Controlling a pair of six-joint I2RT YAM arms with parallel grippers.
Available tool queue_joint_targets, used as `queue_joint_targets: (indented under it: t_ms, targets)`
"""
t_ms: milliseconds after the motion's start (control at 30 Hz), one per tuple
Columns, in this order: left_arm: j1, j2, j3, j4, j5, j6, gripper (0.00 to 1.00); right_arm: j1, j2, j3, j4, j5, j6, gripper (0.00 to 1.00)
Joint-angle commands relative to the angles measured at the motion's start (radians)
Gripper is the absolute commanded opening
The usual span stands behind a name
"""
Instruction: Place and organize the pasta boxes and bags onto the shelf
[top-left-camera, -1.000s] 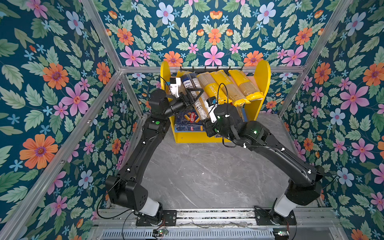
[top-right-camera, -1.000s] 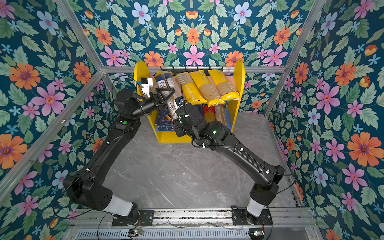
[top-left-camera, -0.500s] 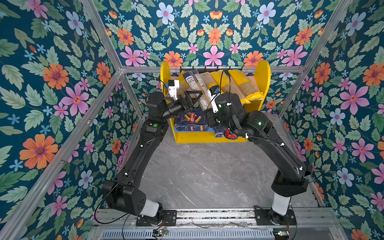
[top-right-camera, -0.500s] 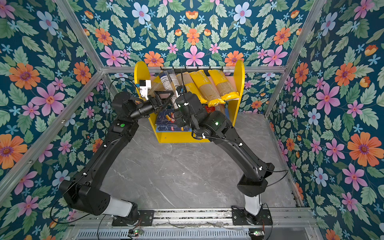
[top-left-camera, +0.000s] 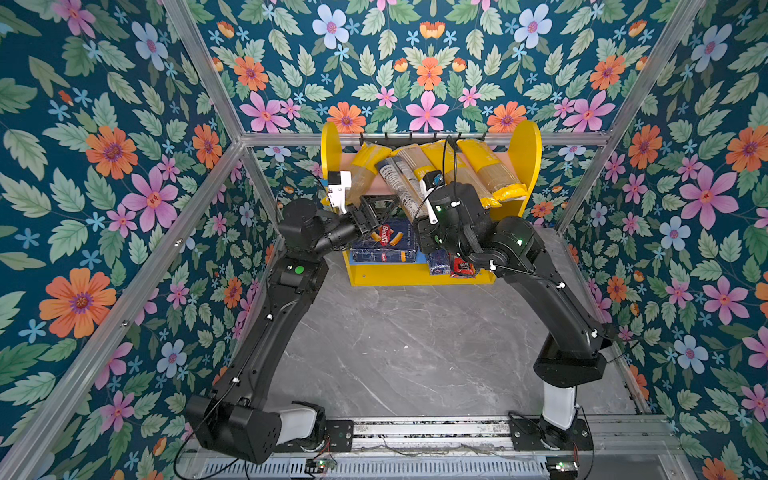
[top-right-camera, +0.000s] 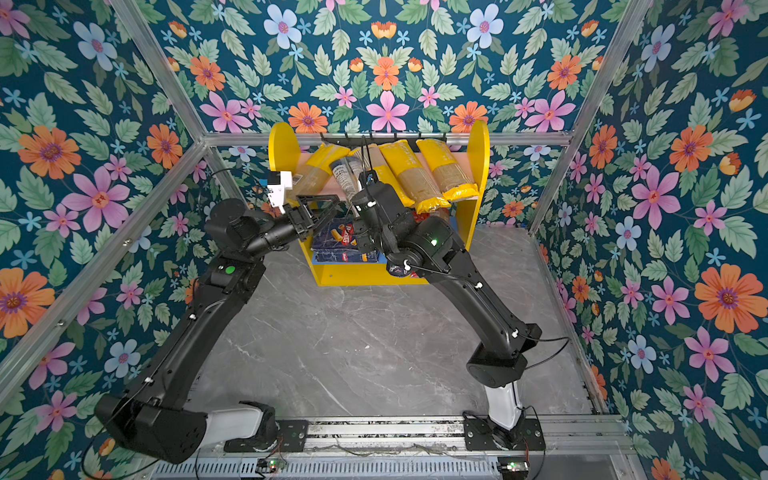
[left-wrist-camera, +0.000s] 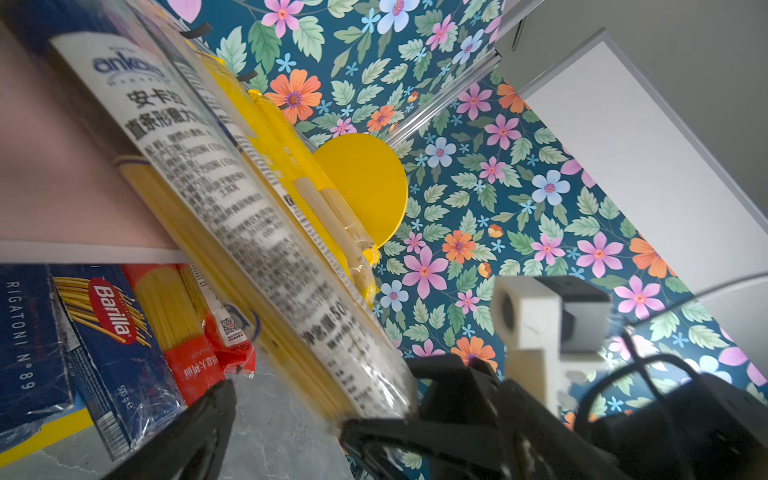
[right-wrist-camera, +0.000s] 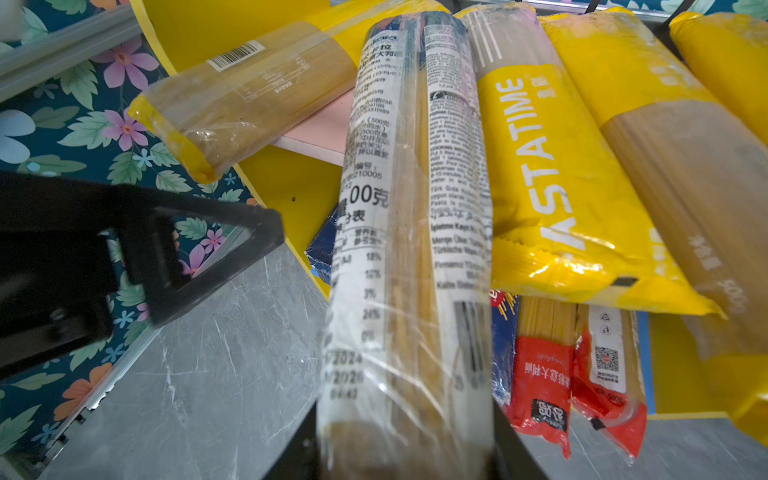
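Your right gripper (right-wrist-camera: 405, 455) is clamping the near end of the white-label bag (right-wrist-camera: 411, 216), which is lying on the pink board (right-wrist-camera: 320, 129) between yellow bags (right-wrist-camera: 552, 174), overhanging the front. Your left gripper (top-left-camera: 376, 214) is hanging wide open and empty near it. Letting go now is risking a slide onto the grey table (top-left-camera: 415, 353); pushing crookedly is risking shoving its neighbours. Floral walls (top-left-camera: 124, 166) are crowding the shelf (top-left-camera: 527, 153).

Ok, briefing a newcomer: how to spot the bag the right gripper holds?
Find the yellow-sided shelf at the back wall. The bag juts off its pink top board into the right gripper. Only it has a white printed label; neighbours are yellow.
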Motion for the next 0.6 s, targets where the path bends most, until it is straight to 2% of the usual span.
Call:
queue_joint_targets:
  t_ms: [0, 167, 300, 467, 567]
  targets:
    - [0.002, -0.091, -0.01, -0.118, -0.006, 0.104, 1.0, 0.002, 0.002, 0.025, 0.035, 0.048, 0.035, 0.21]
    - [0.004, -0.226, -0.003, -0.367, -0.16, 0.271, 1.0, 0.032, 0.01, 0.038, 0.008, 0.137, 0.055, 0.21]
    - [0.004, -0.273, 0.02, -0.506, -0.317, 0.377, 1.0, 0.069, 0.025, 0.057, 0.005, 0.21, 0.046, 0.21]
    - [0.004, -0.288, 0.017, -0.571, -0.414, 0.424, 1.0, 0.104, 0.066, 0.113, -0.045, 0.286, 0.051, 0.21]
    - [0.004, -0.308, 0.01, -0.601, -0.511, 0.46, 1.0, 0.127, 0.067, 0.107, -0.047, 0.323, 0.055, 0.21]
